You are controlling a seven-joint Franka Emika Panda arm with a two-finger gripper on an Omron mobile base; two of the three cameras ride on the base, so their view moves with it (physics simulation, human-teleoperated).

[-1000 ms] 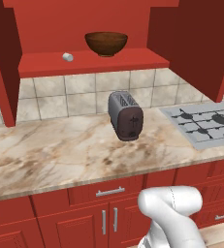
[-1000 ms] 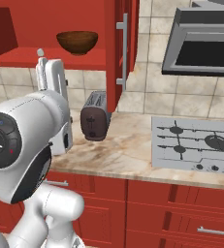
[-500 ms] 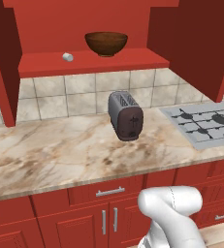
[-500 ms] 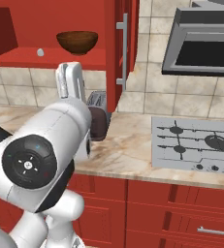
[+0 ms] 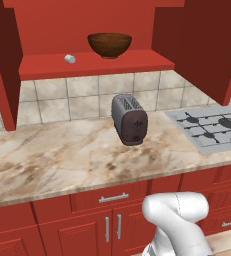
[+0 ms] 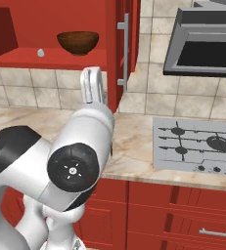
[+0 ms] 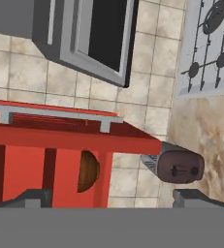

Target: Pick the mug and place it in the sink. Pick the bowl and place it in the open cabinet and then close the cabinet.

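We take the toaster (image 5: 130,120) as reference. It stands on the marble surface (image 5: 62,160), which runs below the open red cabinet (image 5: 92,30). The cabinet's doors are swung wide, its right door (image 6: 122,49) carrying a long silver bar handle. To the toaster's right, the grey cooktop (image 5: 212,126) lies flush in the surface. Above the toaster, the bowl (image 5: 109,45) sits upright on the cabinet's shelf, with a small pale cylinder (image 5: 70,59) to its left. In the hand view, the fingers (image 7: 38,197) stand released, wide apart, grasping nothing.

Brown bowl (image 5: 109,44), red cabinet (image 5: 94,65), marbled ctr (image 5: 62,157)
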